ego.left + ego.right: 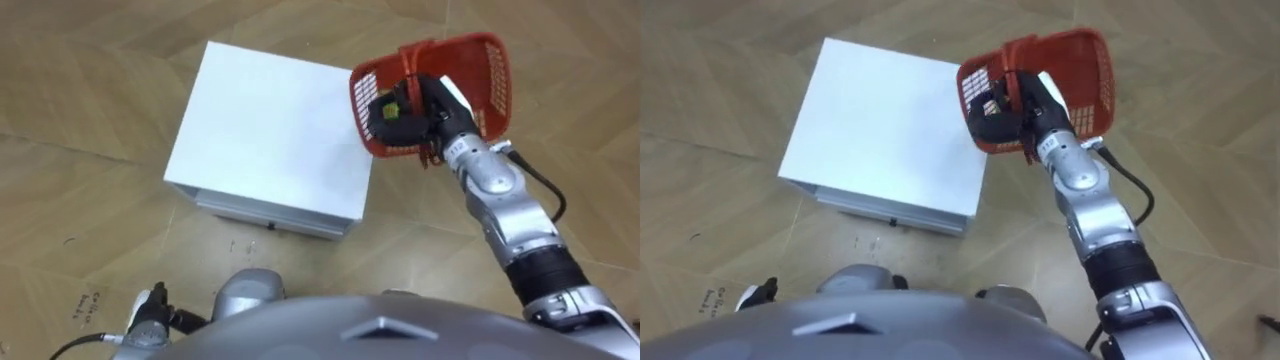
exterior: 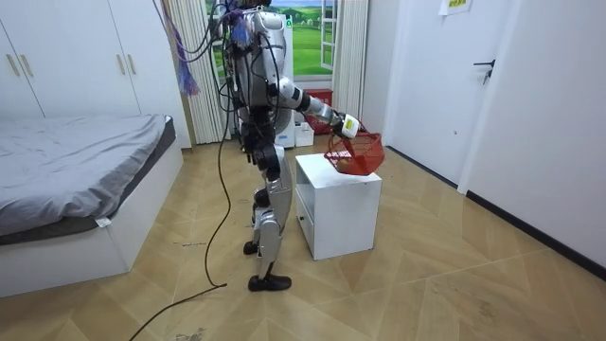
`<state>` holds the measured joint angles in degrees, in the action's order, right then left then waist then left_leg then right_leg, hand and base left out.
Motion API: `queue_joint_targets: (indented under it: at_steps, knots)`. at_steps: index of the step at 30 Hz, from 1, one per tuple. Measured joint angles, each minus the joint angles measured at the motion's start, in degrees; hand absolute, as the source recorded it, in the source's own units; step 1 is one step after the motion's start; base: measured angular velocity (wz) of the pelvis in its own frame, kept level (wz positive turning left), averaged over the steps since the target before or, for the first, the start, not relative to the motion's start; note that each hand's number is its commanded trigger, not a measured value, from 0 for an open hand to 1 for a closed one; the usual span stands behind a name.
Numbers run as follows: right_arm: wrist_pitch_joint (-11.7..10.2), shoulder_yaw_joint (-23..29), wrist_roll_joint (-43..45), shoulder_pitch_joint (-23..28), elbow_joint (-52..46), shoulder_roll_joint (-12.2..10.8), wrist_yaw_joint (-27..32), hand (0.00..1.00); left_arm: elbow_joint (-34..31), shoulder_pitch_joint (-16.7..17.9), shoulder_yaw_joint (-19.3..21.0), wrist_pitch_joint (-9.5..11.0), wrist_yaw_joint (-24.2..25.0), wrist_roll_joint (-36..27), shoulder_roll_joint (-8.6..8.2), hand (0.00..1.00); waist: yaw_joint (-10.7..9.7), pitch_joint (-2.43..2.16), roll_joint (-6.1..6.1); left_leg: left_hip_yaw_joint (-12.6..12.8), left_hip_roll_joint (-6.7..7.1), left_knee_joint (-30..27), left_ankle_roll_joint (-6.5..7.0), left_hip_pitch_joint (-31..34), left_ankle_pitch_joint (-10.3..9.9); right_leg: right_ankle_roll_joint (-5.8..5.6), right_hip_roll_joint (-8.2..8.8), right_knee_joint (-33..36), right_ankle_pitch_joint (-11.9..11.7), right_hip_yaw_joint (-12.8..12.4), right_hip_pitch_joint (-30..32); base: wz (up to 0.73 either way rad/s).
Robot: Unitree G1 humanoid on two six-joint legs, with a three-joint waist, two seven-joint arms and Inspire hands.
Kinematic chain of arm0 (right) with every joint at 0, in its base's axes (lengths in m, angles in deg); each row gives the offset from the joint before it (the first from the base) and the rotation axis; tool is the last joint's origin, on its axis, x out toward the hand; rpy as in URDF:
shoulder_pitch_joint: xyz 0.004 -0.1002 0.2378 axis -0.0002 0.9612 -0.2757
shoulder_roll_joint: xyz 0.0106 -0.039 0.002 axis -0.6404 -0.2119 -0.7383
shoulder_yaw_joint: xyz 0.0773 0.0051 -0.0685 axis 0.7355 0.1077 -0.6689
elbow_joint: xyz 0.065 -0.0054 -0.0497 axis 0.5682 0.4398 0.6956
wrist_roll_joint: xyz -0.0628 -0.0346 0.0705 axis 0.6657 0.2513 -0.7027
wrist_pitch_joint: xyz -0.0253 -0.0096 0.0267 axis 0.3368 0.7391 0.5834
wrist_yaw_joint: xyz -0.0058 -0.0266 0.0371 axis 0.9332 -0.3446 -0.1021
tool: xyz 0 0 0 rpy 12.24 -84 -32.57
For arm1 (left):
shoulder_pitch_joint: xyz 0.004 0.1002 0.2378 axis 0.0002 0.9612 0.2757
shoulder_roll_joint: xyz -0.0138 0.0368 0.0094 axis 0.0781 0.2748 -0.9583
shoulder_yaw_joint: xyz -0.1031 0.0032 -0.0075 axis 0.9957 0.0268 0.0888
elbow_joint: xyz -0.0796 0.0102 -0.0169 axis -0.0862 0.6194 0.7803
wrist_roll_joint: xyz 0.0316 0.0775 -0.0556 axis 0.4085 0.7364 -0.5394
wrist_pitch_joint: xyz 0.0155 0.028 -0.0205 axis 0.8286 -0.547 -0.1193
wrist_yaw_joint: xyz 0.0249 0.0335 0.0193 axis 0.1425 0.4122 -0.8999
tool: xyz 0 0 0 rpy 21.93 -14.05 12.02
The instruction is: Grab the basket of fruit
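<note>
- Red fruit basket [image 1: 478, 72], tilted, hangs over the white tabletop's [image 1: 260, 130] right edge.
- Right robot hand [image 1: 400, 122] is curled round its handle.
- Left robot hand [image 1: 150, 312] sits low; state unclear.

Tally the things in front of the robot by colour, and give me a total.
White: 1, the cabinet.
Red: 1, the fruit basket, held up by its handle in the right hand.
Yellow-green: at least 1, in the basket.
Total: at least 3.
</note>
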<state>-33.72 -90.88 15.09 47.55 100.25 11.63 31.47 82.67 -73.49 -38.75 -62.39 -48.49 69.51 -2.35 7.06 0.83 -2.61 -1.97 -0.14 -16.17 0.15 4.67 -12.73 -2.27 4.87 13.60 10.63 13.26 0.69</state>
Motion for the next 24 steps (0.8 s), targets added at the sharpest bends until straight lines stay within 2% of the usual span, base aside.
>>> queue_joint_targets:
  at_steps: [4, 7, 9, 11, 14, 19, 20, 21, 22, 24]
  knots:
    - [0.01, -2.81, -2.53, -0.24, -0.08, -0.18, -0.49, 1.00, -0.15, -0.61, -0.33, -0.61, -0.07, 2.57, -0.03, 0.00, 0.42, 0.21, 0.02, -0.09, -0.12, 0.85, -0.04, -0.08, 0.09, -0.01, -0.07, -0.26, 0.01, 0.33, 0.17, 0.00]
    - [0.01, -5.37, -3.42, -0.96, -0.07, -0.13, -0.89, 1.00, -0.04, -0.98, -1.12, -1.46, -0.08, 3.69, 0.09, 0.00, 0.73, -0.01, -1.07, -0.40, -0.05, 0.87, -0.03, 0.61, 0.09, 0.00, -0.07, -0.92, 0.00, 0.85, 0.39, 0.07]
    - [0.01, -6.45, -3.40, -1.06, 0.01, -0.13, -1.22, 1.00, 0.22, -1.28, -1.50, -1.59, -0.05, 4.38, 0.18, 0.00, 1.30, 0.01, -2.01, -0.66, -0.02, 0.61, -0.03, 0.83, 0.09, 0.00, -0.06, -1.03, 0.00, 1.29, 0.40, 0.14]
    - [0.05, -6.95, -3.39, -1.20, 0.38, -0.15, -1.70, 1.00, 0.25, -1.18, -1.67, -2.04, 0.35, 5.82, 0.12, 0.00, 2.51, -0.01, -2.68, -0.88, 0.06, 0.50, -0.03, 0.95, 0.08, 0.00, -0.06, -1.11, -0.02, 1.51, 0.40, 0.06]
    - [0.09, -7.10, -3.39, -2.63, 1.73, -0.29, -1.77, 1.00, 0.45, -1.13, -1.56, -2.37, 0.34, 6.20, 0.15, 0.00, 4.26, -0.03, -2.80, -1.65, 0.23, 0.54, -0.03, 0.89, 0.08, -0.09, -0.04, -2.16, -0.12, 2.65, -0.13, 0.10]
    - [0.09, -7.13, -3.38, -4.75, 5.07, -0.37, -1.25, 1.00, 0.37, -0.06, -1.29, -2.70, 0.41, 6.20, 0.10, 0.00, 5.87, 0.04, -2.61, -3.42, 0.47, 0.54, -0.13, 1.29, 0.16, -0.10, -0.05, -3.09, -0.12, 4.40, -0.89, 0.19]
    - [0.09, -7.12, -3.38, -4.77, 5.22, -0.33, -1.21, 0.72, 0.37, 0.28, -1.29, -2.71, 0.55, 6.19, 0.07, 0.00, 6.02, 0.04, -2.62, -3.70, 0.49, 0.50, -0.14, 1.59, 0.16, -0.10, -0.05, -3.09, -0.12, 4.73, -0.82, 0.14]
    - [0.09, -7.12, -3.38, -4.78, 5.22, -0.33, -1.21, 0.09, 0.38, 0.37, -1.29, -2.72, 0.68, 6.19, 0.07, 0.00, 6.03, 0.04, -2.62, -3.89, 0.53, 0.46, -0.14, 1.76, 0.17, -0.10, -0.04, -3.10, -0.12, 4.89, -0.74, 0.17]
    - [0.09, -7.19, -3.39, -4.77, 5.25, -0.36, -1.23, 0.00, 0.37, 0.58, -1.26, -2.77, 1.15, 6.22, 0.07, 0.00, 6.11, 0.05, -2.63, -4.33, 0.66, 0.42, -0.15, 1.98, 0.18, -0.10, 0.02, -3.11, -0.12, 5.28, -0.70, 0.16]
    - [0.09, -7.65, -3.39, -4.77, 5.30, -0.40, -1.25, 0.00, 0.37, 0.76, -1.26, -2.78, 1.50, 6.22, 0.07, 0.00, 6.10, 0.04, -2.64, -4.70, 0.76, 0.42, -0.15, 2.11, 0.19, -0.10, 0.09, -3.10, -0.12, 5.66, -0.73, 0.12]
